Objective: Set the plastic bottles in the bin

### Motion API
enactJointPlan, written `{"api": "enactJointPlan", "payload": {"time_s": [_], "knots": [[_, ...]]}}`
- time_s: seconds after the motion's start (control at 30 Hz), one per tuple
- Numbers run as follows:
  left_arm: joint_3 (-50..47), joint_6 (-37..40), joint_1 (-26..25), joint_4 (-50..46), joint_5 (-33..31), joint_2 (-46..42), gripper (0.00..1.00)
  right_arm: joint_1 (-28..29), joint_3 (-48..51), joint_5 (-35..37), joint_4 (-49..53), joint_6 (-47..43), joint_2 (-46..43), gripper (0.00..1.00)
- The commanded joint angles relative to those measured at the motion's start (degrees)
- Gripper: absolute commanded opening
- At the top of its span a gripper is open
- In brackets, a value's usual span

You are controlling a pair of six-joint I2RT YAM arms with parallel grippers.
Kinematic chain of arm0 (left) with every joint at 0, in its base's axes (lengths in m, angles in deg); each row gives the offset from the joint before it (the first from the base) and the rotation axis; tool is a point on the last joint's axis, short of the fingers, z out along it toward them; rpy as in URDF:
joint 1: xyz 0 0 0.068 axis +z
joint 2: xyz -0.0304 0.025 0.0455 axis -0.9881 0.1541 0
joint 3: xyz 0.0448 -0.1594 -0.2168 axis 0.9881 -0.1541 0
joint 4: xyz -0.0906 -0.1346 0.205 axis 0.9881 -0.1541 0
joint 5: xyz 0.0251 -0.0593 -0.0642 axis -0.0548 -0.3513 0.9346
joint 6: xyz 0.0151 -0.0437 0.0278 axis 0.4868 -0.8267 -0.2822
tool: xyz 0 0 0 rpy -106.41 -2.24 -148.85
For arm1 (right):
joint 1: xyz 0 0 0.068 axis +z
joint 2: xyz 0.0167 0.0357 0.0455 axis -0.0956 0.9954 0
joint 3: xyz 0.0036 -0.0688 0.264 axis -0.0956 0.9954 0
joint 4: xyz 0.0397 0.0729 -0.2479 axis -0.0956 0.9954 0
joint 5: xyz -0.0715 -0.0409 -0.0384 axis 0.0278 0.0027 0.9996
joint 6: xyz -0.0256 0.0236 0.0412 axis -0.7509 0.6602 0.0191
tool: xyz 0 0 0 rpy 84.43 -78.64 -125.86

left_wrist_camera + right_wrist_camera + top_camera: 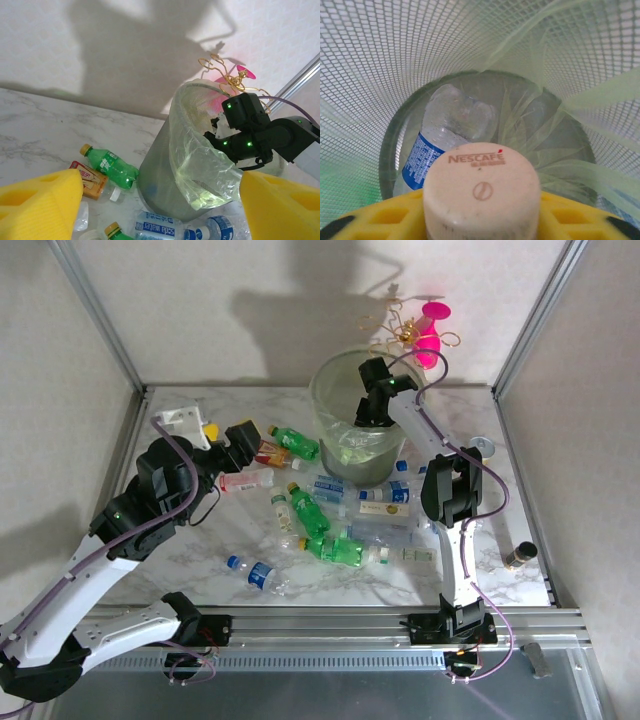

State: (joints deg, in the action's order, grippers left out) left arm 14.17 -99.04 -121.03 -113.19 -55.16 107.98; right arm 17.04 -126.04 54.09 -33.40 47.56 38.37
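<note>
The bin (330, 390) stands at the back middle of the table, lined with a yellowish-green bag. My right gripper (372, 405) hangs over its rim, pointing down inside. Its yellow pads (385, 220) are opening around a bottle with a cream Nescafé cap (481, 185). Below it, a clear bottle with a blue label (445, 130) lies on the bin's floor. Several plastic bottles lie in front of the bin, among them green ones (308, 510) (296, 441). My left gripper (245, 440) is open left of the bin, with a green bottle (107, 165) and an orange-brown one (87, 177) beneath it.
A pink-and-gold ornament (425, 335) stands behind the bin. A small gold-topped can (519, 556) sits near the right edge. A white bracket-like part sits on my left arm. Metal frame posts and walls close off the table's sides.
</note>
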Motion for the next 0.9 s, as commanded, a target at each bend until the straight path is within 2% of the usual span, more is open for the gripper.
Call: {"api": "enactJointPlan", "payload": {"time_s": [0.0, 0.4, 0.7, 0.87], "knots": [[-0.76, 0.39, 0.52, -0.5, -1.29, -0.83, 0.81, -0.08, -0.82, -0.38, -0.04, 0.16, -0.66, 0.52], [-0.98, -1.12, 0.59, -1.49, -2.77, -0.45, 0.81, -0.06, -1.75, 0.11, -1.23, 0.07, -6.45, 0.54], [-2.49, -3.94, 0.81, -1.33, -3.58, -0.01, 0.82, 2.37, 2.73, 0.44, -8.22, -3.6, -18.49, 0.55], [-3.16, -8.12, 1.48, -2.83, -3.3, 0.22, 0.82, 4.51, 11.2, 0.4, -15.29, -6.26, -28.23, 0.55]]}}
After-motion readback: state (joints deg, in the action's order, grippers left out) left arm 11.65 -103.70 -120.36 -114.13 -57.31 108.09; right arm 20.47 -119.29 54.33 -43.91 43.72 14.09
